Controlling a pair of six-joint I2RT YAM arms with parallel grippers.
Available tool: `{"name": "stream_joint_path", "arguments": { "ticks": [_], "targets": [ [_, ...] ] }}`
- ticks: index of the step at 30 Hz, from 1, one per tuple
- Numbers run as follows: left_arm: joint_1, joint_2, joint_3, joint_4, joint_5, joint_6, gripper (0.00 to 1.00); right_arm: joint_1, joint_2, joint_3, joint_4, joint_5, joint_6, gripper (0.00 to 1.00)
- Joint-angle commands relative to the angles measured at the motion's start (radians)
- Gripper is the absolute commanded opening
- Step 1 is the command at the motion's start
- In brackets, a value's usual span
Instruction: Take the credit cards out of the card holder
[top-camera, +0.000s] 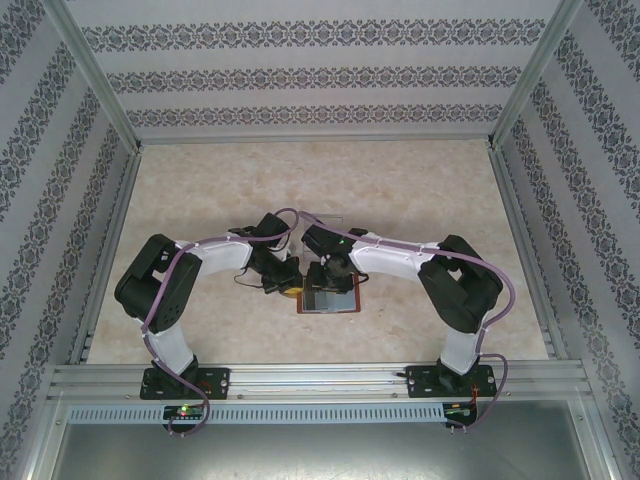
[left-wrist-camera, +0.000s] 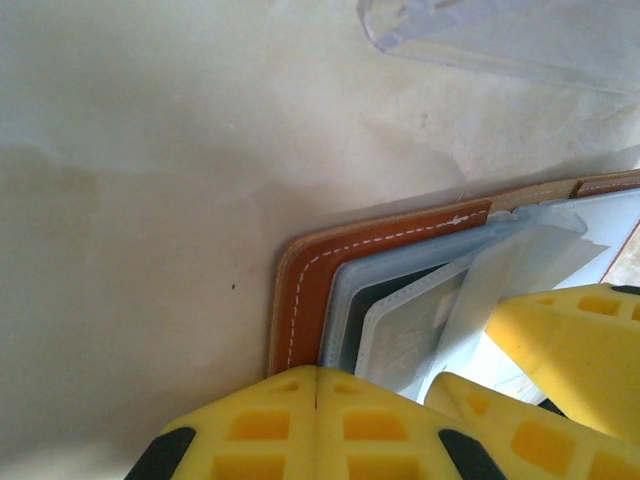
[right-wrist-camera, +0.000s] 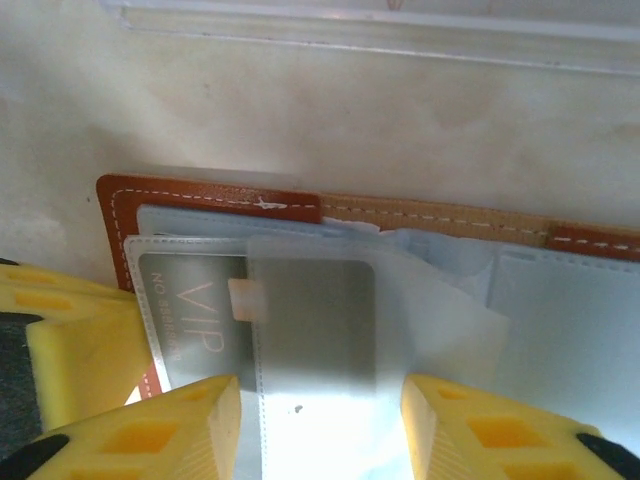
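Where card holder (right-wrist-camera: 205, 197) gapes, right gripper (right-wrist-camera: 320, 425) spread

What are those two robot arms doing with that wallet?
Two arms are working on an open brown wallet that lies flat on the table. The left claw is shut at the wallet's edge and seems to be pinning it down. The right claw is open and straddles the clear pockets. A grey VIP card is still tucked inside, so pulling it out has not happened yet.
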Motion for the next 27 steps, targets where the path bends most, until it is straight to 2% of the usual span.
{"name": "stream_joint_path", "arguments": {
  "ticks": [1,11,27],
  "targets": [
    [0.012,0.011,0.01,0.014,0.009,0.001,0.02,0.013,0.032,0.022,-0.071,0.043,-0.016,0.49],
    [0.012,0.015,0.014,0.01,0.008,0.0,0.01,0.018,0.049,0.035,-0.097,0.073,-0.021,0.53],
    [0.012,0.023,0.023,0.009,0.007,-0.006,0.02,0.02,0.004,0.051,-0.179,0.148,-0.021,0.53]
  ]
}}
